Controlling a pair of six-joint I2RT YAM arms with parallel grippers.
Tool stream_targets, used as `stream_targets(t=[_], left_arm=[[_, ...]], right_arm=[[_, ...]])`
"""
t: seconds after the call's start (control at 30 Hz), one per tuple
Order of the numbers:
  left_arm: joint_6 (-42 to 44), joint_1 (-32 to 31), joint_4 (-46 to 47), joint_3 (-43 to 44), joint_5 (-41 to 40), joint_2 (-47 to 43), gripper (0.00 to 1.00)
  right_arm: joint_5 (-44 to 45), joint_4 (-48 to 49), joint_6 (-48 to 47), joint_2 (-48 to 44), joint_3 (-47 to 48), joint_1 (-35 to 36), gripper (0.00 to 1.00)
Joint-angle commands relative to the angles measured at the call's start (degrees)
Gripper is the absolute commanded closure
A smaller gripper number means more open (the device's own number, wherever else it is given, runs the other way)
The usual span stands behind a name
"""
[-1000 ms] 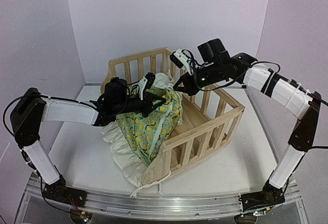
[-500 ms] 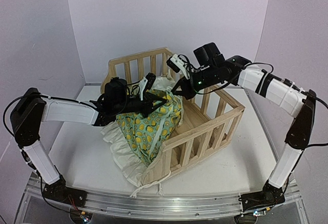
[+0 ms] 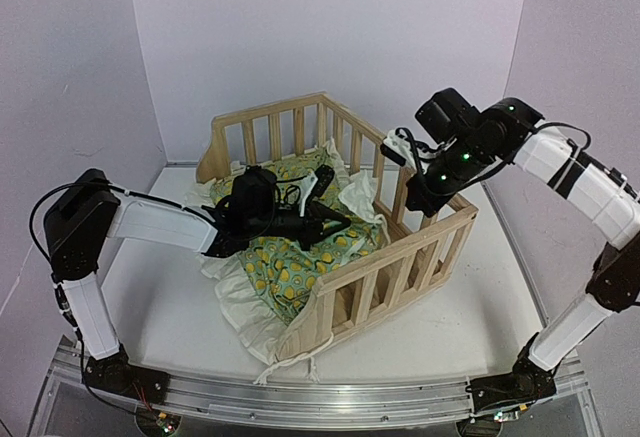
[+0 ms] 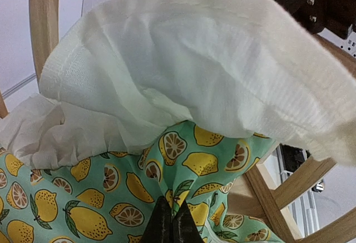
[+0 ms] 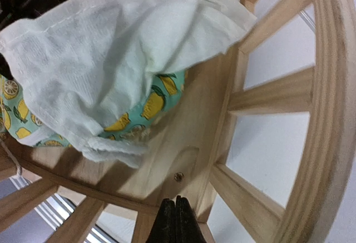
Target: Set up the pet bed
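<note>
Moved: right arm has let the cream frill go and swung from 12 o'clock round to the 3 o'clock rail; left arm has pushed deeper in, and the cloth peak has dropped flat.
Table (image 3: 470, 327): white top, wooden frame sitting mid-table.
Overhang: cream ruffle (image 3: 240, 309) spills over the low side at 7 o'clock, down onto the table.
Pet bed (image 3: 400, 262): pale slatted frame, tall rails at 12, 3 and 5 o'clock, low side facing 8 o'clock.
Inside the bed: lemon-print cushion (image 3: 285, 275) fills the left half and reaches the back rail; bare floor board shows at 3 o'clock.
Left gripper (image 3: 338, 223): lying across the cushion near the bed's centre, jaws pinched together on a pucker of lemon cloth.
Right gripper (image 3: 418, 205): inside the frame by the 3 o'clock slats, fingertips (image 5: 169, 216) pressed together, nothing between them, over the bare board.
Difference: cushion was bunched high between both grippers; now only the left one has it, and more of it lies in the bed.
</note>
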Motion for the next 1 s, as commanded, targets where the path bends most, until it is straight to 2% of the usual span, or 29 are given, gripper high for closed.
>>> stream_targets(t=[0.0,0.1,0.13,0.2,0.23,0.37,0.47,0.57,0.77,0.97], left_arm=[[-1.68,-1.62,2.44,2.56,1.44,1.04,1.0],[-2.0,-2.2,2.51,1.93,0.38,0.65,1.0],[-1.59,-2.18,2.51,1.53,-0.07,-0.01,1.0],[0.15,-2.12,2.52,0.63,-1.32,-2.02,1.0],[0.96,-2.03,2.45,0.23,-1.84,-3.08,1.0],[3.25,-1.25,2.44,-0.97,-4.53,-7.48,1.0],[4.34,-1.11,2.44,-0.67,-4.96,-8.75,1.0],[4.8,-0.89,2.44,-0.83,-5.62,-9.72,1.0],[6.08,-0.34,2.42,-1.68,-7.32,-11.47,1.0],[6.17,0.01,2.38,-1.61,-9.38,-12.26,1.0]], right_arm=[[5.46,-3.41,3.43,-6.15,-2.29,0.45,1.0],[-2.62,3.29,2.92,-9.76,-6.29,0.46,1.0],[-5.15,6.26,2.37,-10.61,-7.81,0.46,0.94],[-6.96,11.36,0.69,-11.8,-11.22,0.46,0.7],[-6.72,13.29,-0.23,-11.97,-12.34,0.41,0.63],[-6.27,18.97,-3.33,-9.44,-11.16,0.38,0.41],[-7.55,24.14,-4.61,-7.51,-10.71,0.3,0.31],[-8.48,25.13,-5.87,-5.24,-10.83,-0.4,0.3],[-13.4,28.09,-7.19,-4.49,-14.71,-1.98,0.42],[-13.64,29.28,-7.83,-3.65,-16.06,-2.24,0.44]])
